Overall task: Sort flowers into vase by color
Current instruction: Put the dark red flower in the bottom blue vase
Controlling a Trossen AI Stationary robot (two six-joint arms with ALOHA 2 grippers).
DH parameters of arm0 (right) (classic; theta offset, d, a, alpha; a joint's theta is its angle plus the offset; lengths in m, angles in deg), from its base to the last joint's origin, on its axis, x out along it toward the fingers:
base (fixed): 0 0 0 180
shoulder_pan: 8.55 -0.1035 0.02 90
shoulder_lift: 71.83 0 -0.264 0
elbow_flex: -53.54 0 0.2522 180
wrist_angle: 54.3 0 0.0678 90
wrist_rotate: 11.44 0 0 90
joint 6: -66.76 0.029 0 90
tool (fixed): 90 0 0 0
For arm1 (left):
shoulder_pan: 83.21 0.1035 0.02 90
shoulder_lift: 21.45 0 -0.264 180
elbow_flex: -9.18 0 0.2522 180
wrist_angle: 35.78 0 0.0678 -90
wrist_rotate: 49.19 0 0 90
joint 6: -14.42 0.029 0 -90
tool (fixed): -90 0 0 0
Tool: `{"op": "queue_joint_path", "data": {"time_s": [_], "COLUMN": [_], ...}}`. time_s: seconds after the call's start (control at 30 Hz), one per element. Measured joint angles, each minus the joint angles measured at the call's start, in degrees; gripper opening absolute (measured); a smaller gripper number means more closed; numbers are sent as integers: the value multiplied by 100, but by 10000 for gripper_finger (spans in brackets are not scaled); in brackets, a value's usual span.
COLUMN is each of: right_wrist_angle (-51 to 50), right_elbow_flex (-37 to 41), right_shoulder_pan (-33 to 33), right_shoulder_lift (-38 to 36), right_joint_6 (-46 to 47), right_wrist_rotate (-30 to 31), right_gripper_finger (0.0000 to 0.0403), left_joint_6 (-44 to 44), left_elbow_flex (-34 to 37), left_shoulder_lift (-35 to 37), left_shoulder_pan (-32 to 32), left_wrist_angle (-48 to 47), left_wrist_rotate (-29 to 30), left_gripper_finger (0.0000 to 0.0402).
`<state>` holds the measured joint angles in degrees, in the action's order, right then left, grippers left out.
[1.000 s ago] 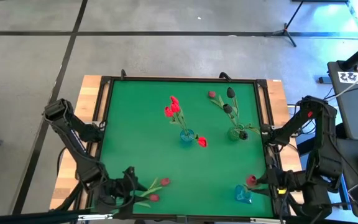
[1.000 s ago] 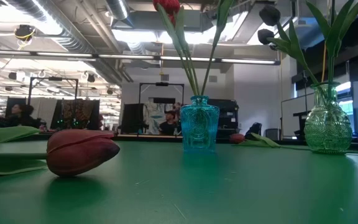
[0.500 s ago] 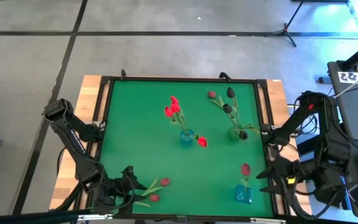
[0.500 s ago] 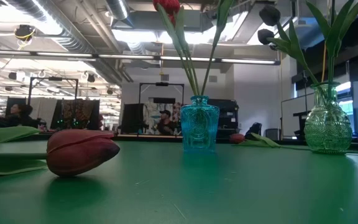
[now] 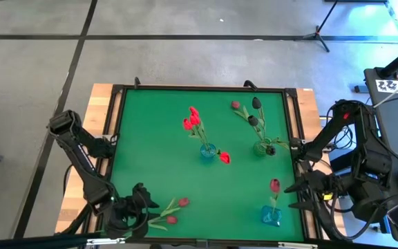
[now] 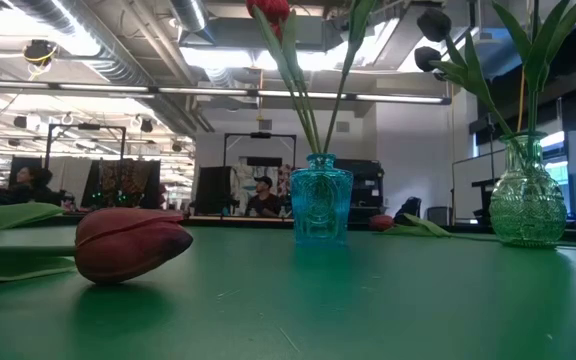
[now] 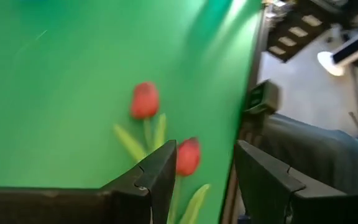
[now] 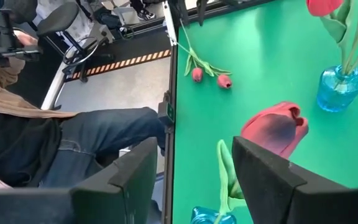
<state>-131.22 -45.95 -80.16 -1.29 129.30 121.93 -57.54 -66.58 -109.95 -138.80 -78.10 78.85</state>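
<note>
Two red tulips (image 5: pixel 176 211) lie flat near the table's near left corner; in the left wrist view they show as tulip heads (image 7: pixel 145 99). My left gripper (image 5: pixel 146 200) (image 7: pixel 204 177) hovers open just left of them, touching nothing. A small blue vase (image 5: pixel 271 216) near the right edge holds one pink-red tulip (image 5: pixel 275 185) (image 8: pixel 275 127) by its stem. My right gripper (image 5: pixel 293 196) (image 8: pixel 194 171) is open, just right of that tulip and apart from it. The low view shows no gripper, but a lying tulip head (image 6: pixel 133 243) and two vases of tulips.
A blue vase (image 5: pixel 207 152) (image 6: pixel 320 200) at mid-table holds red tulips, and one red head (image 5: pixel 224 158) leans out of it. A clear vase (image 5: pixel 262 147) (image 6: pixel 528 200) holds dark maroon tulips, and a pink one lies beside it. A seated person's legs (image 8: pixel 104 146) are beyond the near edge.
My right gripper has drawn back from the tulip in the near-right blue vase toward the table's right edge. The tulip's head, which was beside the fingers, has swung toward the far edge and now stands free over the vase.
</note>
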Motion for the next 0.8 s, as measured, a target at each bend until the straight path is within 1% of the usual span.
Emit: {"op": "queue_joint_path", "data": {"time_s": [0.13,0.27,0.4,0.5,0.63,0.8], "right_wrist_angle": [-2,-2,0,0,-4,-28], "right_elbow_flex": [0,0,0,0,0,0], "right_shoulder_pan": [0,0,0,0,0,0], "right_shoulder_lift": [0,0,0,0,0,0], "right_joint_6": [-4,-4,-4,-4,-6,-5], "right_wrist_rotate": [77,108,108,108,108,143], "right_gripper_finger": [209,209,209,209,209,209], "left_joint_6": [-448,-508,-503,-286,106,127], "left_elbow_flex": [0,0,0,0,0,0], "left_shoulder_lift": [-207,-549,-960,-1272,-1700,-2054], "left_shoulder_pan": [48,236,422,508,549,600], "left_wrist_angle": [-338,-345,-232,103,603,605], "left_wrist_rotate": [-25,-32,-190,-338,-345,-303], "left_gripper_finger": [158,170,186,198,209,210]}}
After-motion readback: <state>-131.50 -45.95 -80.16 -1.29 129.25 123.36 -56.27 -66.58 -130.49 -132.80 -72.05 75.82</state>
